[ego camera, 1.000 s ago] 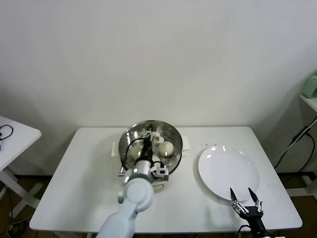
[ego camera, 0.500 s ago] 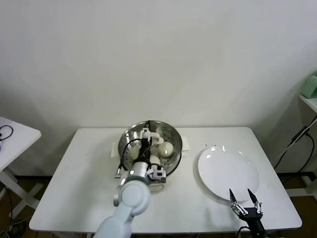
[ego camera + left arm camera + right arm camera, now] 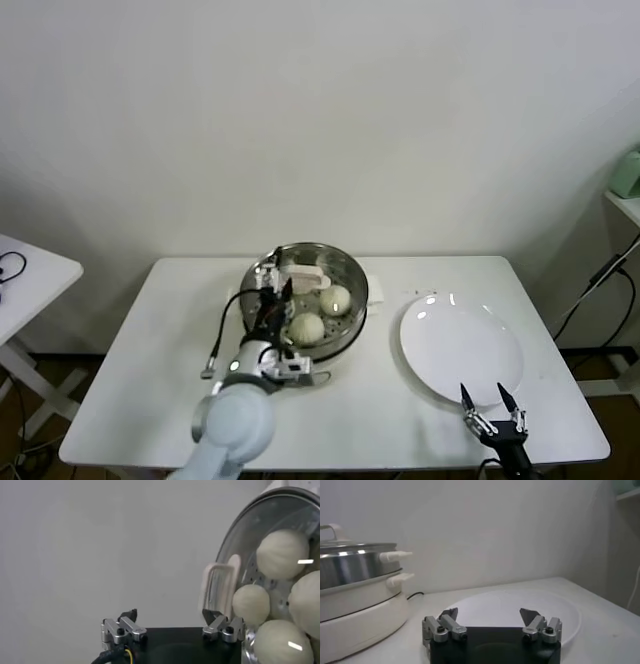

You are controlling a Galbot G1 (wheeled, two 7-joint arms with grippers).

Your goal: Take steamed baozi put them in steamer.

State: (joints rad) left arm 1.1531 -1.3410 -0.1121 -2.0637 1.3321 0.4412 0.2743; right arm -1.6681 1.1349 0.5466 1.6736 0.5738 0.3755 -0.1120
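- Head view: my left hand hangs open and empty over the near-left rim of the steamer on the white worktop; steamed baozi lie inside. My right hand waits open beside the white plate.
- Left wrist view: four baozi sit in the basket, fingers spread.
- Right wrist view: fingers apart before the plate.

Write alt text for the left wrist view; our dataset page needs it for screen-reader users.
The open, empty left gripper hangs beside the steamer, where four steamed baozi sit close together on the perforated steel bottom. The glass lid's cream handle juts toward the gripper before a plain pale wall.
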